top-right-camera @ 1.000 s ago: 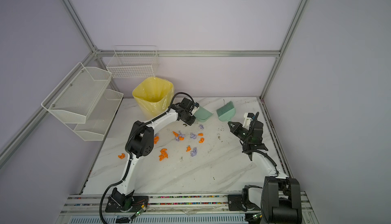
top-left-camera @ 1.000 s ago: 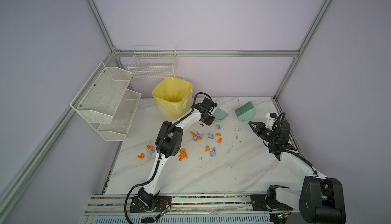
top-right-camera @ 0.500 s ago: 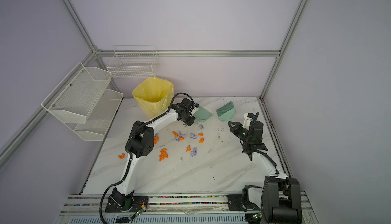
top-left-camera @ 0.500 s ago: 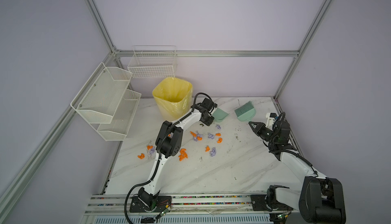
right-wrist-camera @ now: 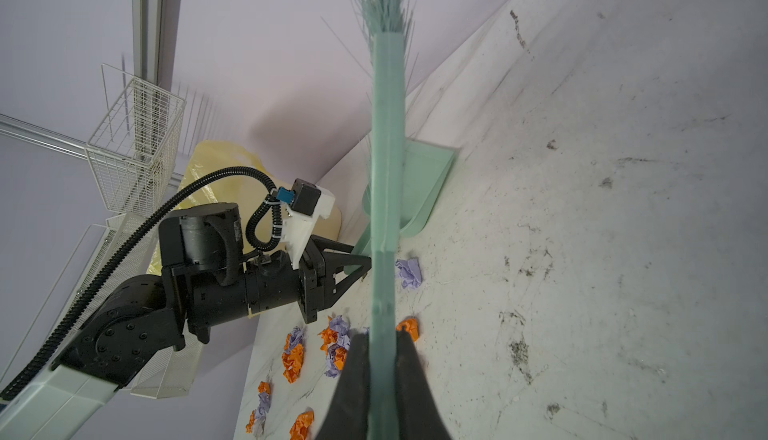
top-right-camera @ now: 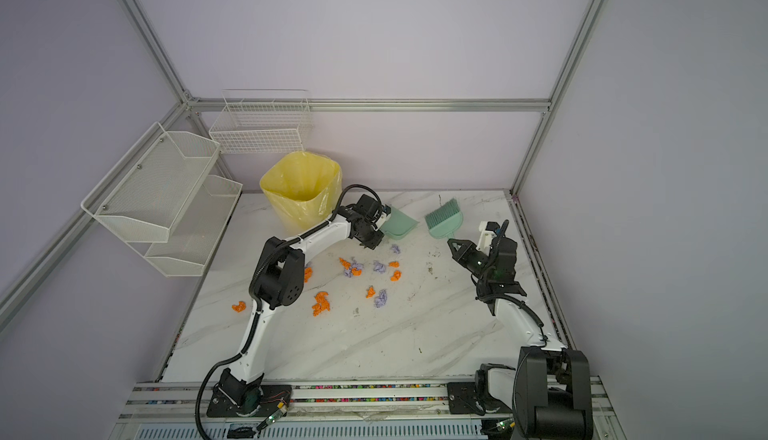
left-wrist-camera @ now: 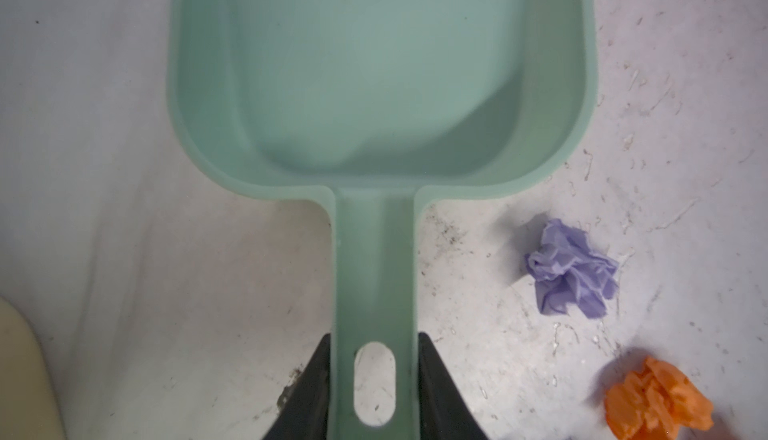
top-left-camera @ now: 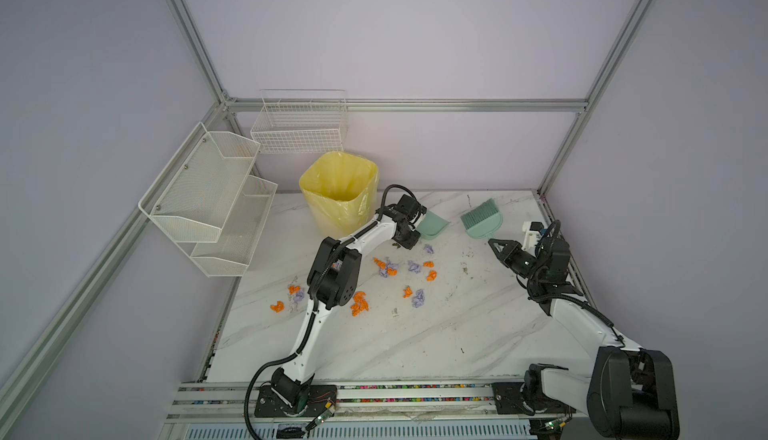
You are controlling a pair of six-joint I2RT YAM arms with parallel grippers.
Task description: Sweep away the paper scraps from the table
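both top views hang high over the front edge, tilted down toward the far side, holding the whole white marble-look table (top-left-camera: 415, 346) — nearly the same scene in each. my left wrist camera sits close above the mint-green plastic dustpan (left-wrist-camera: 374, 85), looking along its handle. my right wrist camera looks along the mint-green hand brush (right-wrist-camera: 386, 168), low across the table — sharing that dustpan and the orange and lilac crumpled paper scraps (right-wrist-camera: 293, 361) with the top views.

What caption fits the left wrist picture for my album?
Left claw grips the handle of the green dustpan on the marble table, with a lilac scrap and an orange scrap nearby.
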